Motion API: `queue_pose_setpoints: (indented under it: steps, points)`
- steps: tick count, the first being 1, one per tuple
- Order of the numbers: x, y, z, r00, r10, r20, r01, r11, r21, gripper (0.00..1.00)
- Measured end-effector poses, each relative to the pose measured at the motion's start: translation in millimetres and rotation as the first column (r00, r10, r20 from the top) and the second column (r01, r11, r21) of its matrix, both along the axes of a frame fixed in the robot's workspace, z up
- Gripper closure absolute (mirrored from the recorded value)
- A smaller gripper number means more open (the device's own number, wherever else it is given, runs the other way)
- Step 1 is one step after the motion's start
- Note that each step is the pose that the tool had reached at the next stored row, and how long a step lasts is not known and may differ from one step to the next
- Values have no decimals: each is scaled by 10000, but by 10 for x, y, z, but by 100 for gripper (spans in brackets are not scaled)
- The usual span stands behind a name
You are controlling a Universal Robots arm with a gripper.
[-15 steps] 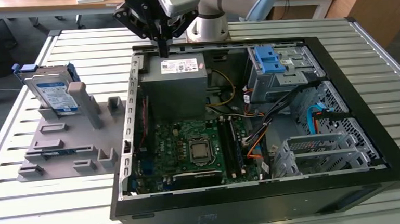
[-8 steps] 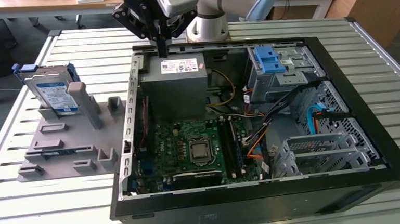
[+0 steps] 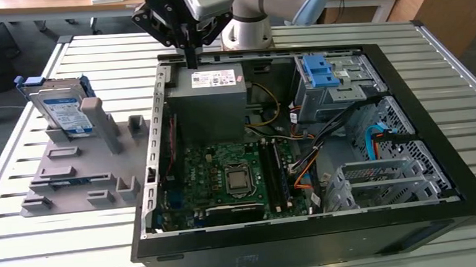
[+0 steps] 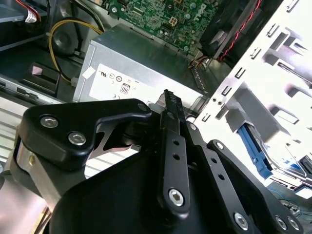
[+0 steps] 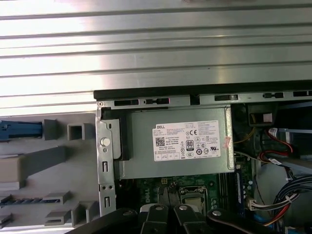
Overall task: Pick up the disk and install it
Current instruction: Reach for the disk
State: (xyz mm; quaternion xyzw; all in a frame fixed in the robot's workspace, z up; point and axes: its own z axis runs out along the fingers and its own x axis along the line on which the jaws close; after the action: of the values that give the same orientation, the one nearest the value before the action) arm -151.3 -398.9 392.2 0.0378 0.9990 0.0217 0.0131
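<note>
The disk point(image 3: 65, 112), a silver drive with a blue-and-white label in a blue carrier, stands upright in a slot of the grey fixture point(image 3: 75, 174) at the exterior view's left, outside the computer case. Its blue carrier edge point(image 5: 19, 130) also shows in the first wrist view. My gripper point(image 3: 192, 63) hangs over the far wall of the open case point(image 3: 436, 127), just above the grey power-supply box point(image 3: 211, 101). It is shut with nothing in it, and its black fingertips point(image 4: 168, 97) are pressed together. The disk is well off to the side of the gripper.
The case holds a green motherboard point(image 3: 232, 174), a metal drive bay with a blue latch point(image 3: 321, 72), an empty metal cage point(image 3: 382, 183) and loose cables point(image 3: 337, 127). The power-supply box point(image 5: 175, 144) lies right below the gripper. All of it rests on a slatted metal table point(image 3: 54, 244).
</note>
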Motion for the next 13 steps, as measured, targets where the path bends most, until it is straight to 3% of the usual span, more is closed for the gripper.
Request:
queue_pose_setpoints:
  steps: [13]
  points:
    - [-38, 0, 0, 10000, 0, 0, 0, 10000, 0, 89]
